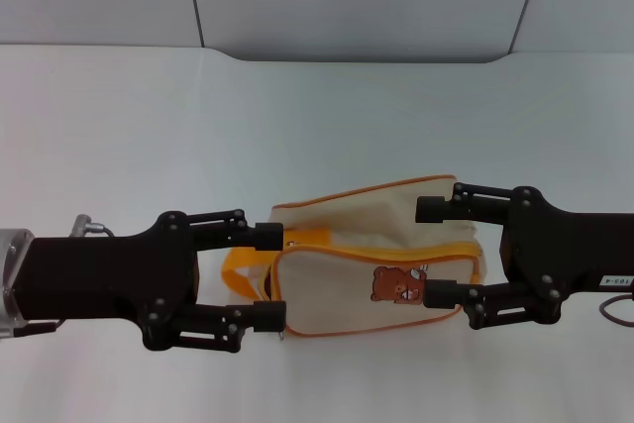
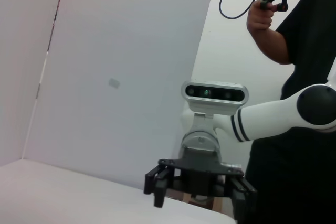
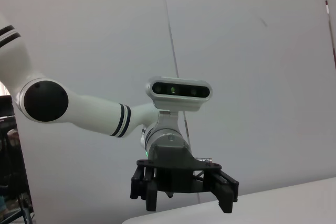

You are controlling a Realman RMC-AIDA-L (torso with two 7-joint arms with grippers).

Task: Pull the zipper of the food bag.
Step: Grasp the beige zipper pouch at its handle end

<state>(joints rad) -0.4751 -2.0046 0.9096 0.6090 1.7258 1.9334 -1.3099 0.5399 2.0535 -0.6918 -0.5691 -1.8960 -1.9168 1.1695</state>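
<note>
On table (image 1: 119, 116) | cream food bag (image 1: 376, 220), orange piping | left gripper (image 1: 269, 274), right gripper (image 1: 436, 252): jaws spread

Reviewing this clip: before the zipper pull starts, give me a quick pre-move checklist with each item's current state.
1. Food bag lies on the table, between the two arms: ok.
2. Left gripper at the bag's handle strap end, jaws open: ok.
3. Right gripper at the opposite end, jaws open astride it: ok.
4. Bag clamped by either gripper: not ok.
5. Zipper pull tab located: ok.
6. Bear patch side faces the head camera: ok.
</note>
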